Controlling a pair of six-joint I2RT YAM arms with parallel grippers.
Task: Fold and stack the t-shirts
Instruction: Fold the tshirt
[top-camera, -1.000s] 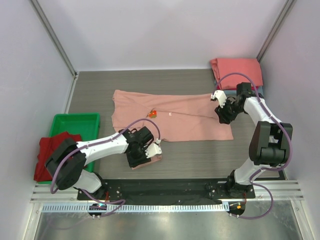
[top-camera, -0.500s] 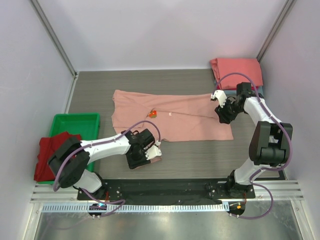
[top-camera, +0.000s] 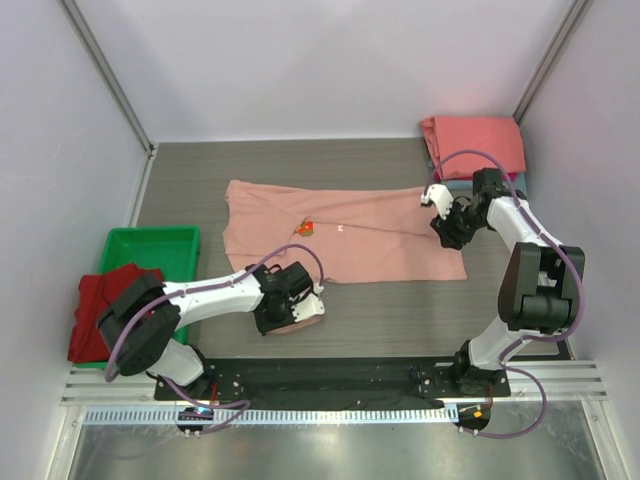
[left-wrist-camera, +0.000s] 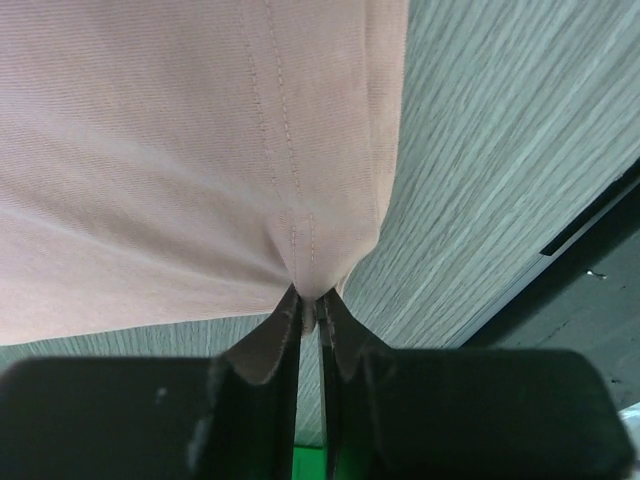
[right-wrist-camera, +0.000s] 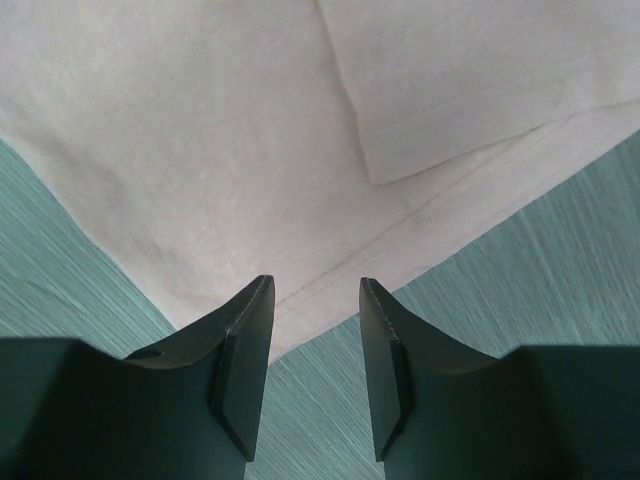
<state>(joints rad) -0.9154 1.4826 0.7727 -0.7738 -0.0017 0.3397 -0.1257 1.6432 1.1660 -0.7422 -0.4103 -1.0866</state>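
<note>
The dusty-pink t-shirt (top-camera: 345, 235) lies spread flat in the middle of the table, with a small red print (top-camera: 306, 227) on it. My left gripper (top-camera: 304, 308) sits at the shirt's near-left part. In the left wrist view its jaws (left-wrist-camera: 311, 312) are shut on a stitched hem of the pink fabric (left-wrist-camera: 180, 150), which bunches into the pinch. My right gripper (top-camera: 445, 230) hovers at the shirt's right edge. Its fingers (right-wrist-camera: 315, 290) stand open over the hemmed edge of the cloth (right-wrist-camera: 250, 130), holding nothing. A folded coral-red t-shirt (top-camera: 474, 135) lies at the back right.
A green tray (top-camera: 155, 243) stands at the left with a dark red t-shirt (top-camera: 100, 310) draped over its near side. A strip of blue-grey cloth (top-camera: 523, 180) peeks from under the coral-red one. Walls close in on the left, back and right.
My left gripper has closed on the pink shirt's hem and shifted slightly toward the near edge. The right gripper has hardly moved and stays open.
</note>
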